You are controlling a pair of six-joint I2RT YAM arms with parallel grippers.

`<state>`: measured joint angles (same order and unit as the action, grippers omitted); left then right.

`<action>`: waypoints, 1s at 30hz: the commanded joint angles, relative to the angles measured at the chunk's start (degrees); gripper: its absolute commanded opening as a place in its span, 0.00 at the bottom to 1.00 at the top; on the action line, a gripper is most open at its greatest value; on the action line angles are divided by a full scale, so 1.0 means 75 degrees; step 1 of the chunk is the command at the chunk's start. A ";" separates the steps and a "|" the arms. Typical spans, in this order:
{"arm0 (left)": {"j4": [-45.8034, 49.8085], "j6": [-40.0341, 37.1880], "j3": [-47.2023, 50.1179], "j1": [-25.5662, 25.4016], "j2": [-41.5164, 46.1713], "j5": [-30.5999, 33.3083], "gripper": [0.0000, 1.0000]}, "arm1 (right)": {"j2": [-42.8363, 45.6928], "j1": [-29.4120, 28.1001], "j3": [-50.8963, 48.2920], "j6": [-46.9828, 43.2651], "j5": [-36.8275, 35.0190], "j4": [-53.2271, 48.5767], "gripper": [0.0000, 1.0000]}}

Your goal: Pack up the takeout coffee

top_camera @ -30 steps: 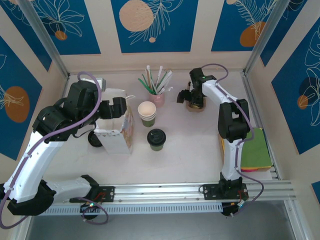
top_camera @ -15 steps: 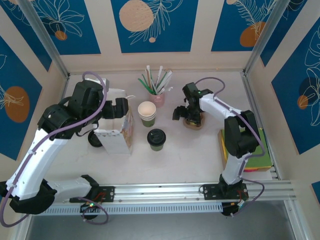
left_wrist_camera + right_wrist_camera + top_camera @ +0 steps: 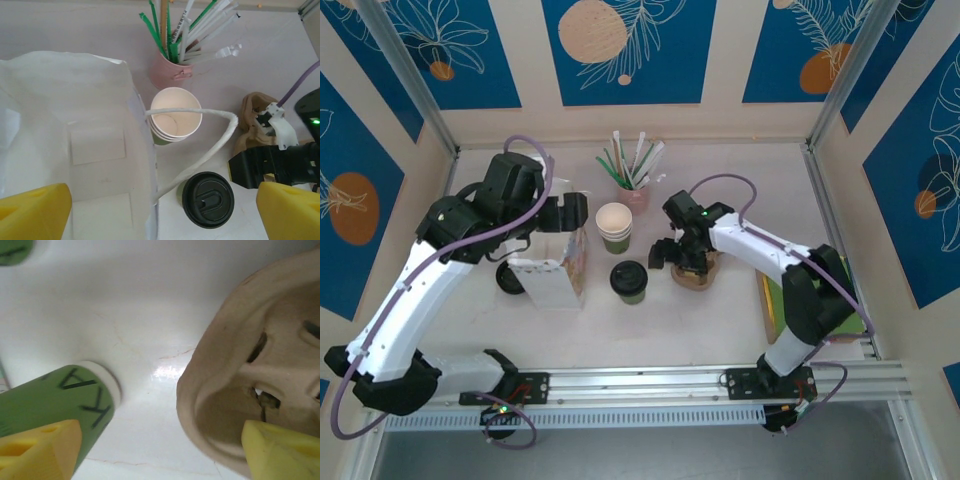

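The takeout coffee [image 3: 629, 281] stands upright near the middle of the surface [image 3: 730, 180], a bit closer to the near edge. It is a small green cup with a round black lid on top.

The right hand [image 3: 682, 258] is low, just to the right of the coffee. Its two yellow fingers [image 3: 280, 452] are spread wide apart and squeeze nothing. In the right wrist view, one finger is right beside the green side of the coffee [image 3: 60, 400], but I cannot tell if it touches. The other finger pokes into a hollow of the brown cup tray [image 3: 260, 355]. That tray [image 3: 700, 272] lies flat, to the right of the coffee.

The left hand [image 3: 552, 218] hangs over the open top of the white paper bag [image 3: 552, 278], which stands to the left of the coffee. Its fingers [image 3: 30, 210] are spread wide too (one on each side of the bag's wall), holding nothing. From this hand's camera, the coffee lid [image 3: 207, 199] is just outside the bag, next to its string handle [image 3: 210, 150].

Behind the coffee, toward the far edge, is a stack of green cups [image 3: 614, 224] with no lids. Behind those is a pink cup of straws [image 3: 636, 192].
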<state>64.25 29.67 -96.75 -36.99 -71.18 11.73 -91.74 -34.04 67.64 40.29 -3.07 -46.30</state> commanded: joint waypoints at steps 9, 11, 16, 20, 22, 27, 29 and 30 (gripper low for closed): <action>-0.0310 0.0391 -0.0661 -0.0804 -0.1035 -0.0415 0.84 | 0.2157 0.0930 -0.0300 -0.0025 -0.0280 -0.0669 0.85; -0.0317 0.0430 -0.0862 -0.1072 -0.1338 -0.0356 0.81 | 0.2554 0.1268 -0.0442 -0.0074 -0.0173 -0.0702 0.86; -0.0254 0.0485 -0.1627 -0.1872 -0.2444 -0.0063 0.75 | 0.3562 0.2239 -0.0891 -0.0199 0.0260 -0.0725 0.88; -0.0070 0.0460 -0.2457 -0.2441 -0.3523 0.0100 0.70 | 0.4147 0.2887 -0.1146 -0.0371 0.0478 -0.0827 0.90; 0.0105 0.0439 -0.2940 -0.2650 -0.4155 0.0146 0.65 | 0.4421 0.3239 -0.1230 -0.0436 0.0565 -0.0974 0.91; 0.0770 0.0437 -0.4262 -0.2957 -0.5613 0.0264 0.58 | 0.4979 0.4102 -0.1397 -0.0611 0.0919 -0.1253 0.93; 0.1153 0.0449 -0.4791 -0.3049 -0.6025 0.0481 0.58 | 0.5186 0.4340 -0.1507 -0.0633 0.1133 -0.1246 0.94; 0.1307 0.0487 -0.4971 -0.3055 -0.6142 0.0588 0.58 | 0.5263 0.4374 -0.1554 -0.0649 0.1263 -0.1224 0.94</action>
<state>67.55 32.73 -129.51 -59.29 -115.68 12.91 -54.00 -2.35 57.08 36.86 2.02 -53.67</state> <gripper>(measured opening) 0.580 0.939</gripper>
